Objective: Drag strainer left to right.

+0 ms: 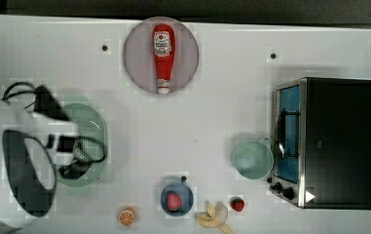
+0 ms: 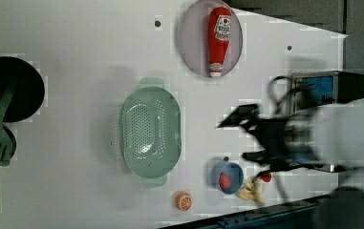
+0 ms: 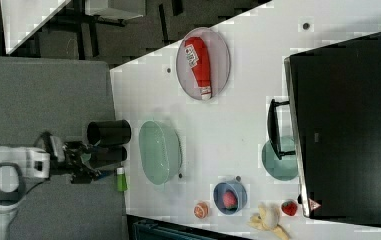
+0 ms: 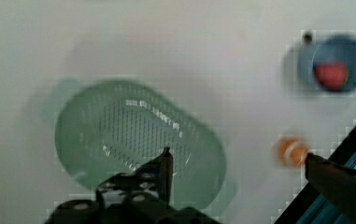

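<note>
The strainer (image 1: 93, 127) is a pale mint-green oval colander with a dotted basin, lying at the top view's left, partly under my arm. It also lies mid-table in the left view (image 2: 151, 131) and near the table's left edge in the right view (image 3: 159, 151). My gripper (image 1: 68, 148) hangs open above it, holding nothing. In the wrist view one fingertip (image 4: 166, 161) is over the strainer (image 4: 129, 135) and the other is near the orange; the gripper (image 4: 238, 165) stands wide. In the left view the gripper (image 2: 242, 136) appears right of the strainer.
A ketchup bottle (image 1: 163, 56) lies on a grey plate (image 1: 137, 66). A mint cup (image 1: 252, 159) stands beside the toaster oven (image 1: 336, 141). A blue bowl with a strawberry (image 1: 176, 199), an orange (image 1: 127, 216), a banana (image 1: 214, 214) and a strawberry (image 1: 237, 204) line the front edge.
</note>
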Available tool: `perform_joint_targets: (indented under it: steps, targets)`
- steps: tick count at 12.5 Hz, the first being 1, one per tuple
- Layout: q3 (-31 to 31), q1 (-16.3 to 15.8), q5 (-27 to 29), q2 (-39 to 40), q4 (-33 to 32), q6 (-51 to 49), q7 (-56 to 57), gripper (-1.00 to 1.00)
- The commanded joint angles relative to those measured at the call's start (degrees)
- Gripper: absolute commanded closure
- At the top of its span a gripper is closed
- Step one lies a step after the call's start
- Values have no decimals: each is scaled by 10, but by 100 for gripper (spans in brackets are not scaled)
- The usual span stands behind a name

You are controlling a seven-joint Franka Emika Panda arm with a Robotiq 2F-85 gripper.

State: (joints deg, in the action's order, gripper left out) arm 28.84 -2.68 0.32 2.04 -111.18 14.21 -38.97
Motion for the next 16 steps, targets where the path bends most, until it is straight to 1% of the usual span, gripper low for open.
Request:
perform_joint_targets:
  steps: [1,3,6,8,9,11,12,13,16]
  targets:
    - [31,-7,-2,-4,-10,50,-238,-100]
    - [49,-8,-9,40,-33,106,-309,-100]
    - [50,-10,-21,112,-69,189,-339,-100]
    - [49,-12,-22,171,-79,274,-379,-100]
    - [47,-13,-29,202,-78,314,-392,-100]
    - [32,-22,-69,253,-78,380,-400,-100]
    - [19,-29,-85,270,-78,399,-406,-100]
    - [4,-37,-90,283,-78,408,-416,-100]
    - [-41,-61,-90,293,-84,410,-436,-100]
